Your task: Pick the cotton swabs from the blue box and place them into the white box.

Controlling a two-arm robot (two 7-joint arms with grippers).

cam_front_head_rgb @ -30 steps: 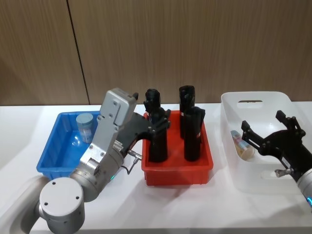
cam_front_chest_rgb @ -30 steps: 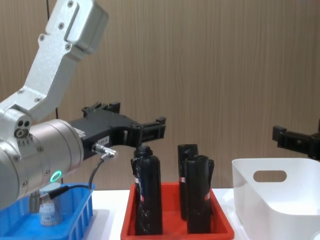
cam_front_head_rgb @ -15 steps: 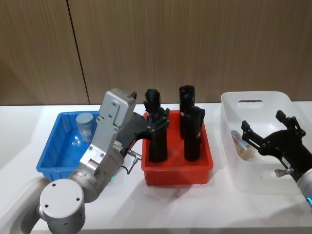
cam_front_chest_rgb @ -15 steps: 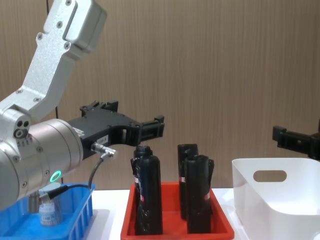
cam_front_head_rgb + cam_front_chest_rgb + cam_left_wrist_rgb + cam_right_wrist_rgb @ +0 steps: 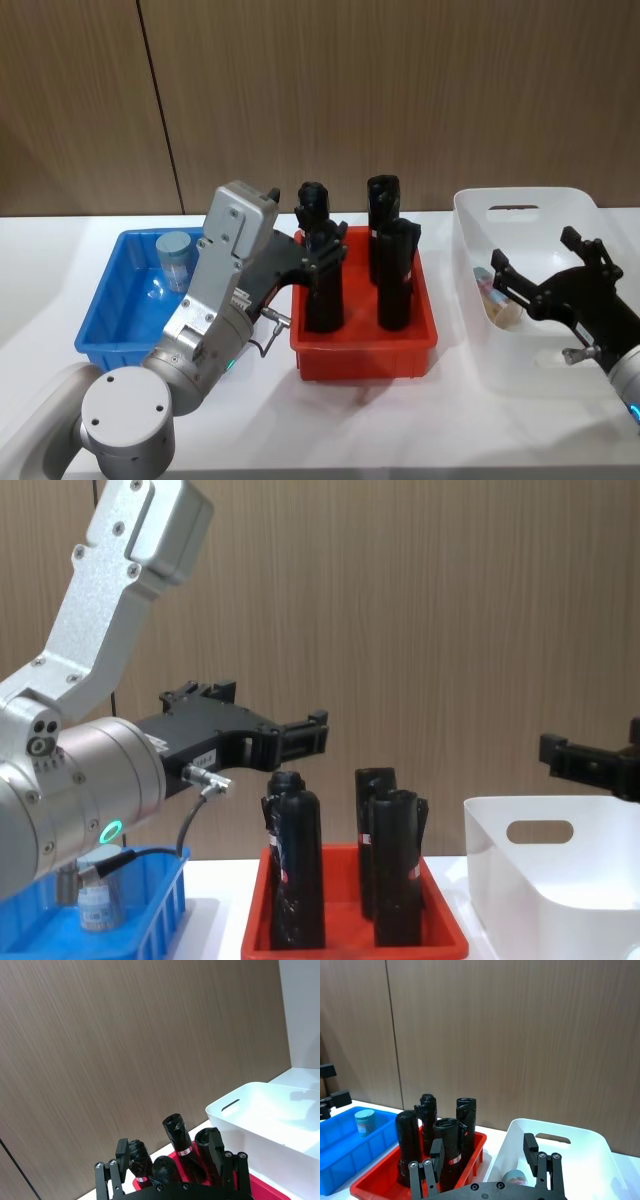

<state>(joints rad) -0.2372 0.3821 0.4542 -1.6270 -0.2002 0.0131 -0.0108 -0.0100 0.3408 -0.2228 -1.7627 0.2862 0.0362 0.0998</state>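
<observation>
The left end effector hangs released and empty above the red tray, close over the black bottles. The right end effector, also released, hovers over the white box, right of the red tray; one cotton swab jar lies inside. A second cotton swab jar stands in the blue box, left of the red tray. Risk: the left arm topples bottles while reaching for it.

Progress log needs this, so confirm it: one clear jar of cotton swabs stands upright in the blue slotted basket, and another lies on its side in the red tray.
One error: the head view shows the second clear jar of cotton swabs lying on its side in the large white plastic bin, not the red plastic tray. The first jar does stand upright in the blue slotted basket.
</observation>
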